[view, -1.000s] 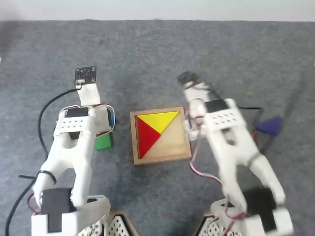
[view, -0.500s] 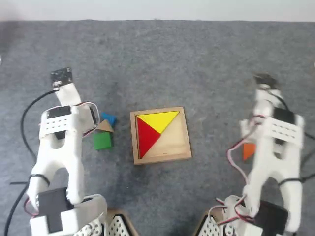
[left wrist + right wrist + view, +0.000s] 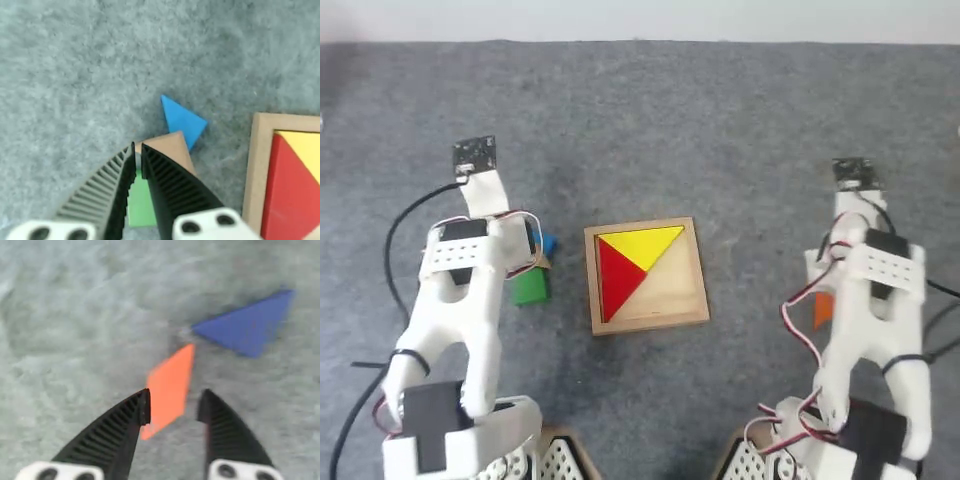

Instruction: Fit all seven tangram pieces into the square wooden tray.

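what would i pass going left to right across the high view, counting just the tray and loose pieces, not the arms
green piece → square wooden tray, holding a red triangle and a yellow triangle → orange piece

The high camera is looking straight down over the whole table (image 3: pixel 650 110). Both wrist cameras are hanging close above it, facing downward; the left one is sharing the tray (image 3: pixel 646 321) with the high view.

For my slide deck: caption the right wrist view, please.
Open right gripper above an orange parallelogram, dark blue triangle nearby.
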You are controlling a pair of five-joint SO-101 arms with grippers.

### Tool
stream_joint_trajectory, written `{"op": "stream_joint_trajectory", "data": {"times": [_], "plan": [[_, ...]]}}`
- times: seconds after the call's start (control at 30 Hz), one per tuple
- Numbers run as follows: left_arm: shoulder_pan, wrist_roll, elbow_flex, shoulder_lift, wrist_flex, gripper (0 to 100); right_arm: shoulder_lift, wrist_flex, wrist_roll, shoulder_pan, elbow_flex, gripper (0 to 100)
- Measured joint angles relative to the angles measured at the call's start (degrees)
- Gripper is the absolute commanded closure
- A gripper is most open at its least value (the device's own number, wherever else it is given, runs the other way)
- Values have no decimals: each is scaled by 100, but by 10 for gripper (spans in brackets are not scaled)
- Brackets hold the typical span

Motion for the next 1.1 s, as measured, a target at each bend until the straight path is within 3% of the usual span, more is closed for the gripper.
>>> {"op": "stream_joint_trajectory", "data": {"times": [0.3, 0.67, 1.1], "plan": [[0, -35, 35, 0, -105, 976, 0, -448, -624, 88, 457, 696], [0, -44, 35, 0, -105, 976, 0, -448, -607, -62, 782, 696], [0, -53, 35, 0, -105, 976, 0, -615, -747, 519, 809, 696]]}}
